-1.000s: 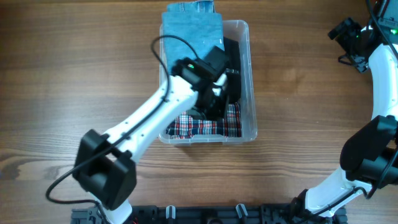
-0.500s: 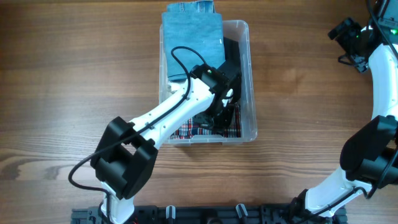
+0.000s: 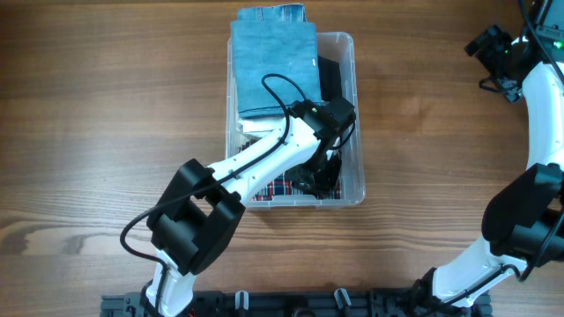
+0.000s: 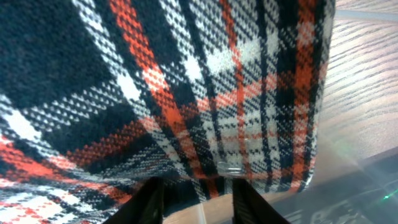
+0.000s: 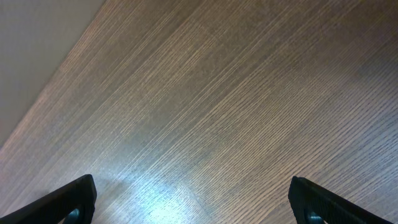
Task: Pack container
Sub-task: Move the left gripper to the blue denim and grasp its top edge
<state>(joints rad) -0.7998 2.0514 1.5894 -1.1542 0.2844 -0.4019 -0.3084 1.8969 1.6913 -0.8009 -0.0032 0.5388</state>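
Observation:
The container (image 3: 359, 114) is a clear plastic tub in the middle of the table. It holds a folded blue cloth (image 3: 271, 66) at its far end, a black item (image 3: 331, 75) by the right wall, and a red, white and navy plaid cloth (image 3: 280, 190) at its near end. My left gripper (image 3: 322, 173) is down inside the tub over the plaid cloth. In the left wrist view the plaid cloth (image 4: 186, 81) fills the frame, and the fingers (image 4: 198, 202) are apart at its edge with nothing between them. My right gripper (image 3: 490, 44) is open and empty at the far right; its fingers (image 5: 193, 199) are over bare wood.
The tub's clear wall (image 4: 354, 180) lies just right of the left fingers. The blue cloth overhangs the tub's far rim. The wooden table (image 3: 106, 106) surrounds the tub. A black rail (image 3: 291, 304) runs along the near edge.
My left gripper has moved from the middle of the tub toward its near right corner, down over the plaid cloth. The right arm has not moved.

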